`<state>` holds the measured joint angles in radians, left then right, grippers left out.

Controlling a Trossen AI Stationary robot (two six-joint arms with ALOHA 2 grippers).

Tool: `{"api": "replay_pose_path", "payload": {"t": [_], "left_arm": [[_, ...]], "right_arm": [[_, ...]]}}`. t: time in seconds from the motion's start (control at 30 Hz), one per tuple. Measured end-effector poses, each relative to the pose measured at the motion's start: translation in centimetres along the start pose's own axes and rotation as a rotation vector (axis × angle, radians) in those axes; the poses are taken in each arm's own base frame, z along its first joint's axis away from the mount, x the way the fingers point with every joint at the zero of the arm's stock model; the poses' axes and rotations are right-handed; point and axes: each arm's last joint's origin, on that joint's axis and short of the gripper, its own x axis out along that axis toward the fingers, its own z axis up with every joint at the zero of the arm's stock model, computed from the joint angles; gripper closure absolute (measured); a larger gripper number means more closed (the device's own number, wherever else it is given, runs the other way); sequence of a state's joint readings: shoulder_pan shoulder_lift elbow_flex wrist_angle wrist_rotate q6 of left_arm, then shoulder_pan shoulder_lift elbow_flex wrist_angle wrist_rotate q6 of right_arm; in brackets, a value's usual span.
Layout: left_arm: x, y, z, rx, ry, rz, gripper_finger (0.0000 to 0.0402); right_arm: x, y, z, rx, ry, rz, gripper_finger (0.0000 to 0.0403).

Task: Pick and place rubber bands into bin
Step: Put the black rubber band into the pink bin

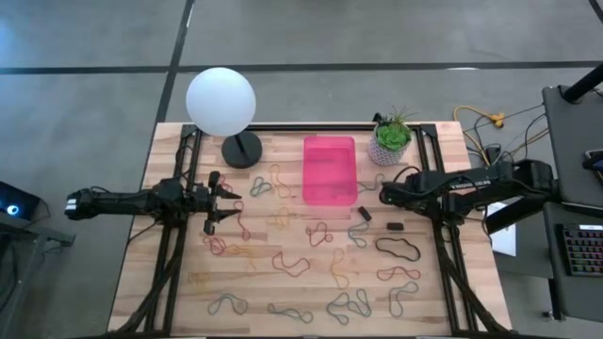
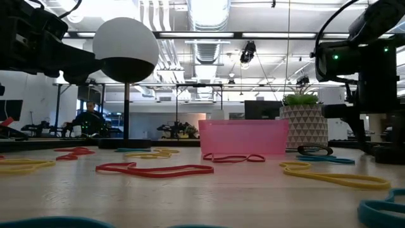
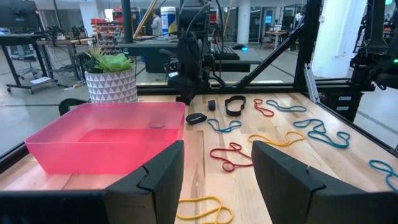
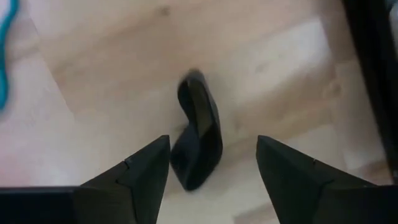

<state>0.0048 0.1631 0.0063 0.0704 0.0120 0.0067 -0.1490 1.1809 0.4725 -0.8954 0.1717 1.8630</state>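
On the left of the wooden table (image 1: 179, 292), the left gripper (image 1: 224, 205) reaches in from the table's left edge, its two fingers spread apart with nothing between them. In the left wrist view the gap between the fingers (image 3: 163, 174) frames bare wood and a yellow rubber band (image 3: 202, 208) lying just ahead.

Just beyond that gripper stands a lamp with a white globe (image 1: 220, 102) on a round black base (image 1: 242, 149). Rubber bands (image 1: 283, 264) in red, yellow, grey-green and black lie scattered loose over the middle and near part of the table, none of them in a gripper. A red one (image 2: 155, 170) lies flat in the foreground of the low view.

Toward the far middle of the table sits the pink bin (image 1: 330, 169), upright. From above it looks empty of bands, though the left wrist view shows a faint dark shape at its far end that I cannot make out.

Right of the bin stands a white patterned pot with a green plant (image 1: 391, 138), near the table's far edge. The right gripper (image 1: 386, 195) hovers just right of the bin, below the pot in the high view. Its fingers are parted and hold nothing; the right wrist view shows a small folded black rubber band (image 4: 199, 130) on the wood between and ahead of the fingertips (image 4: 146, 165). A larger black rubber band (image 1: 399, 249) lies nearer the table's front right.
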Motion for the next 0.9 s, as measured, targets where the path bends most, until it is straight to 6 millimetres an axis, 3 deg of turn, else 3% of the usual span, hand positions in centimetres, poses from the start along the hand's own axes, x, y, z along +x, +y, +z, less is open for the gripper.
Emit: {"api": "replay_pose_path", "payload": {"t": [0.13, 0.43, 0.57, 0.67, 0.9], "left_arm": [[0.0, 0.0, 0.0, 0.000, 0.000, 0.000, 0.0228], [0.0, 0.0, 0.0, 0.000, 0.000, 0.000, 0.0228], [0.0, 0.0, 0.0, 0.000, -0.001, 0.000, 0.0228], [0.0, 0.0, 0.0, 0.000, 0.000, 0.000, 0.0228], [0.0, 0.0, 0.0, 0.000, -0.001, 0.000, 0.0228]], "right_arm": [[0.0, 0.1, 0.2, 0.000, -0.066, 0.020, 0.0207], [0.7, 0.0, 0.2, -0.094, -0.026, 0.042, 0.0360], [0.2, 0.8, 0.0, -0.199, -0.001, 0.097, 0.0391], [-2.5, 3.3, -0.3, -0.325, -0.039, 0.260, 0.0393], [-11.5, 8.8, -0.1, -0.587, -0.272, 0.548, 0.0393]]}}
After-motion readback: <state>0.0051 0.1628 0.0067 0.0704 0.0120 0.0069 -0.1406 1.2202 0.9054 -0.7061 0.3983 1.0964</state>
